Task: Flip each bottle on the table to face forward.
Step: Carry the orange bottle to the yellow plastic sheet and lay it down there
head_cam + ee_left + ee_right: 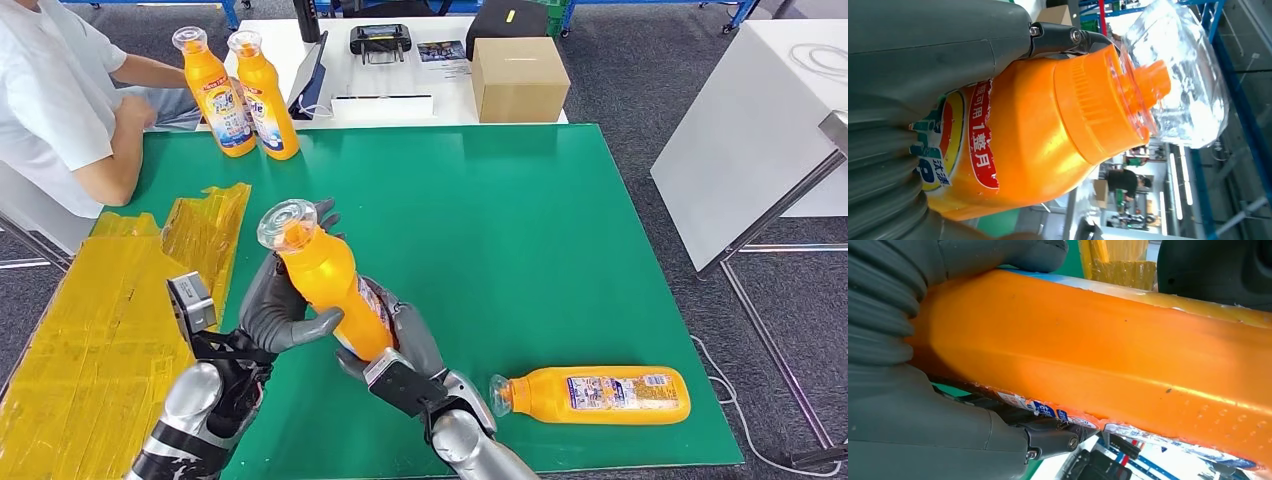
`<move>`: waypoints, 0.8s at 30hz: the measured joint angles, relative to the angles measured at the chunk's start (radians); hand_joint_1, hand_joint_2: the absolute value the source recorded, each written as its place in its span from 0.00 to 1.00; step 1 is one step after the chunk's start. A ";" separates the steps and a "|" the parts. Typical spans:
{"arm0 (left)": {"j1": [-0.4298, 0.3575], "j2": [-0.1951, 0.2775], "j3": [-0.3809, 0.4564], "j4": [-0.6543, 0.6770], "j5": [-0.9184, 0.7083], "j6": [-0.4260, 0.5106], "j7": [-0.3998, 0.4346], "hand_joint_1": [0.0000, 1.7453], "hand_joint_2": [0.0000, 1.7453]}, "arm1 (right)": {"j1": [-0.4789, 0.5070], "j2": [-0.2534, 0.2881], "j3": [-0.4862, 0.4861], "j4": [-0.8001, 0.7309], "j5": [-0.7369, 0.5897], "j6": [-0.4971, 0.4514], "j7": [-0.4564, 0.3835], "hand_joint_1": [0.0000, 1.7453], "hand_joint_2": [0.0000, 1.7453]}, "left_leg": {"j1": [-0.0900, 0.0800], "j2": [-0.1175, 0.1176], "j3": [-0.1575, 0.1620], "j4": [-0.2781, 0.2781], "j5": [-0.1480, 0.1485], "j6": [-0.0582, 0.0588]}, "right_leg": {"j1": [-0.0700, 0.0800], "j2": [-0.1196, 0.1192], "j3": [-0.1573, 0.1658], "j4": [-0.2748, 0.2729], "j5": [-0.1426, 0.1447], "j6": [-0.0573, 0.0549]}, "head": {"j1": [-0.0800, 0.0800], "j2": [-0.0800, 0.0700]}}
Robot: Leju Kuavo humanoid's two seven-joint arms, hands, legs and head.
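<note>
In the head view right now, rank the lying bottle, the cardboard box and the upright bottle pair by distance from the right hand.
1. Lying bottle, at the table's near edge, to the right of the right hand.
2. Upright bottle pair, far left corner.
3. Cardboard box, on the white table beyond.

The head view looks forward and down from high on the robot's body onto the green table (560, 250), taking in its whole width and the white table beyond its far edge. Both arms enter from below, meeting at the held orange bottle (330, 290) near the table's front left.

The left wrist view sits very close behind the left hand (913, 60), turned on its side, facing the held orange bottle's (1048, 130) neck and clear cap.

The right wrist view sits equally close behind the right hand (908, 405), facing the bottle's (1098, 360) flank.

All 3 views share this 1 bottle.
</note>
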 joint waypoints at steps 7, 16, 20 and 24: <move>-0.007 0.000 -0.007 0.019 -0.022 0.041 -0.010 1.00 1.00 | 0.000 0.000 0.004 0.008 -0.017 -0.005 0.002 1.00 1.00 | 0.000 0.000 0.000 0.000 0.000 0.000 | 0.000 0.000 0.000 0.000 0.000 0.000 | 0.000 0.000; -0.019 0.000 -0.014 0.043 -0.068 0.099 -0.020 1.00 1.00 | 0.000 0.000 0.008 0.008 -0.025 -0.013 0.004 1.00 1.00 | 0.000 0.000 0.000 0.000 0.000 0.000 | 0.000 0.000 0.000 0.000 0.000 0.000 | 0.000 0.000; -0.023 0.000 -0.014 0.050 -0.071 0.107 -0.020 1.00 1.00 | 0.000 0.000 0.008 0.008 -0.028 -0.019 0.004 0.88 1.00 | 0.000 0.000 0.000 0.000 0.000 0.000 | 0.000 0.000 0.000 0.000 0.000 0.000 | 0.000 0.000; -0.025 0.000 -0.013 0.052 -0.076 0.131 -0.028 1.00 1.00 | 0.005 -0.002 0.008 0.000 -0.033 -0.035 -0.004 0.03 1.00 | 0.000 0.000 0.000 0.000 0.000 0.000 | 0.000 0.000 0.000 0.000 0.000 0.000 | 0.000 0.000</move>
